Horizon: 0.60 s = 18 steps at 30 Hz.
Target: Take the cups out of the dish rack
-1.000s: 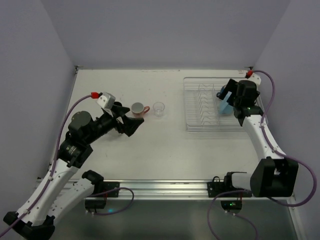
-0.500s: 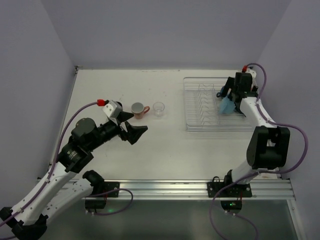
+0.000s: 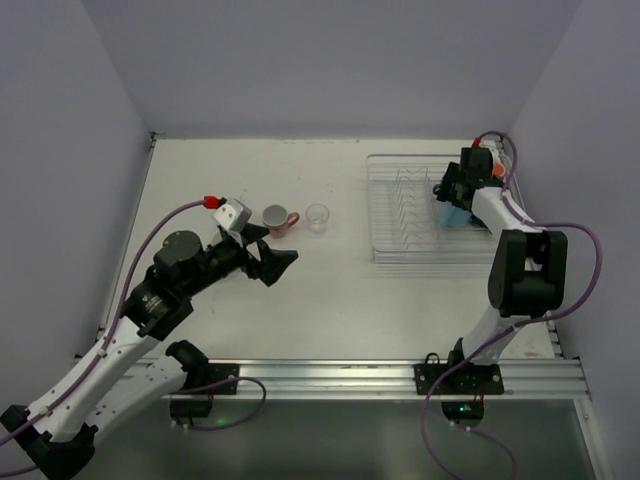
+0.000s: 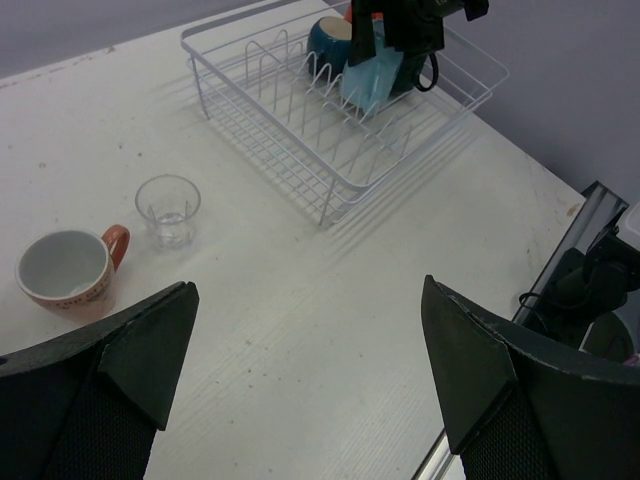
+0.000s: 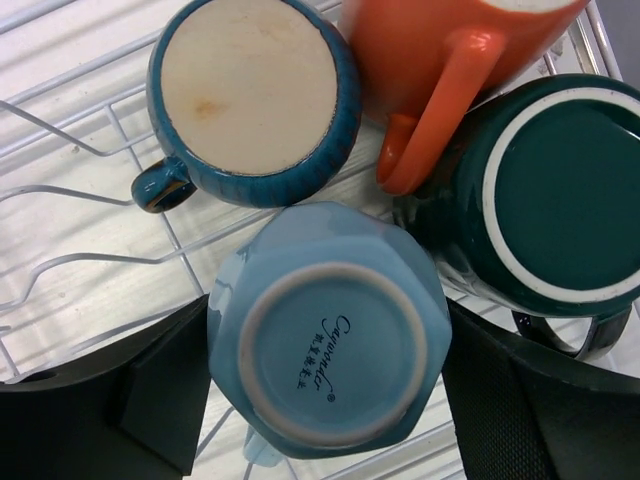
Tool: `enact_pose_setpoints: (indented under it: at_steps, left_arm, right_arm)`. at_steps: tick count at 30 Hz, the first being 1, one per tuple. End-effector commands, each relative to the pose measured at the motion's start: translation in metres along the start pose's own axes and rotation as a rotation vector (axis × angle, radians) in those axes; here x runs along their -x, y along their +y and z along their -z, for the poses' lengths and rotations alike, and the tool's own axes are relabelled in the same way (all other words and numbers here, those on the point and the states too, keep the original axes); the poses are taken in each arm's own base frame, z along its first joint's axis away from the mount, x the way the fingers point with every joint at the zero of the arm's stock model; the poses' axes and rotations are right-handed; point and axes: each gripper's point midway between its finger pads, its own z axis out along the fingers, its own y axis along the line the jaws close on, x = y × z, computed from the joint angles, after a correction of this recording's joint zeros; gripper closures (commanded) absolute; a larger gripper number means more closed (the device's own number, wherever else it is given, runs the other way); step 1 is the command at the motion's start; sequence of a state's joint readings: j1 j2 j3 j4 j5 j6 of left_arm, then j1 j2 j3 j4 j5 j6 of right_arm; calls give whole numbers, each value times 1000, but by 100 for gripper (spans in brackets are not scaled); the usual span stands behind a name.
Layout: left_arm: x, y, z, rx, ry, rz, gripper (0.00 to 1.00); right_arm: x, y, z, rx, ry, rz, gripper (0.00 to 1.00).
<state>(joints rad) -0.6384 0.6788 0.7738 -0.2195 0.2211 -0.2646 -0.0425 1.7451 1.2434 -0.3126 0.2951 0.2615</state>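
The white wire dish rack (image 3: 405, 250) stands at the back right. Several cups sit upside down in it: a light blue one (image 5: 330, 340), a dark blue one (image 5: 250, 90), an orange one (image 5: 440, 60) and a dark teal one (image 5: 550, 190). My right gripper (image 5: 328, 370) is down in the rack, and its fingers press both sides of the light blue cup. A salmon-pink cup (image 3: 277, 218) and a clear glass tumbler (image 3: 318, 216) stand upright on the table. My left gripper (image 3: 272, 262) hovers open just in front of them, holding nothing.
Upright tines (image 5: 60, 200) fill the rack's left half. The table's right edge and a metal rail (image 4: 590, 215) show in the left wrist view. Purple walls close in the back and both sides.
My right gripper has swung in over the light blue cup and narrowed onto it. My left arm has barely moved near the pink cup, still open.
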Motion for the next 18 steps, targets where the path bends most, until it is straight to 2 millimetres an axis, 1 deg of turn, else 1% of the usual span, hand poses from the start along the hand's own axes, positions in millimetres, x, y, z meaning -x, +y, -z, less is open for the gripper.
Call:
enact_pose_setpoints:
  at_steps: [1, 2, 3, 4, 5, 6, 7, 8, 9, 10, 11, 13, 14, 16, 17, 18]
  left_arm:
    - [-1, 3, -1, 10, 2, -29, 0]
    - [-1, 4, -1, 12, 5, -28, 0]
    - [-1, 4, -2, 14, 4, -27, 0]
    - [-2, 5, -3, 17, 10, -24, 0]
    - [-3, 4, -4, 11, 14, -21, 0]
    - [-4, 5, -5, 11, 19, -19, 0]
    - [-4, 5, -6, 8, 22, -16, 0]
    - [-7, 4, -9, 2, 36, -10, 0]
    - [-6, 3, -11, -3, 37, -5, 0]
    - [-7, 2, -12, -9, 43, 0, 0]
    - [-9, 0, -16, -25, 55, 15, 0]
    - [-6, -5, -21, -50, 53, 36, 0]
    - [-5, -12, -23, -85, 56, 63, 0]
    - [0, -19, -29, -122, 46, 88, 0]
    - [1, -24, -31, -147, 48, 124, 0]
    - [2, -27, -34, -162, 50, 141, 0]
  right_arm:
    - [30, 10, 8, 15, -79, 11, 19]
    - [30, 12, 11, 16, -87, 21, 31]
    - [40, 12, 20, 18, -126, 14, 39]
    - [44, 11, 25, 16, -147, 14, 45]
    - [44, 7, 29, 3, -161, 16, 48]
    - [49, 12, 37, 17, -190, 15, 56]
    - [60, 17, 55, 40, -240, 4, 59]
    - [56, 19, 61, 46, -249, 0, 60]
    - [62, 21, 70, 63, -283, -13, 61]
    - [63, 23, 78, 79, -304, -22, 61]
    - [62, 25, 92, 100, -331, -35, 61]
    - [64, 27, 108, 132, -364, -61, 62]
    - [62, 28, 125, 167, -390, -83, 62]
    - [65, 34, 148, 246, -436, -105, 62]
    - [65, 36, 171, 299, -474, -131, 62]
    - [64, 40, 183, 344, -488, -143, 63]
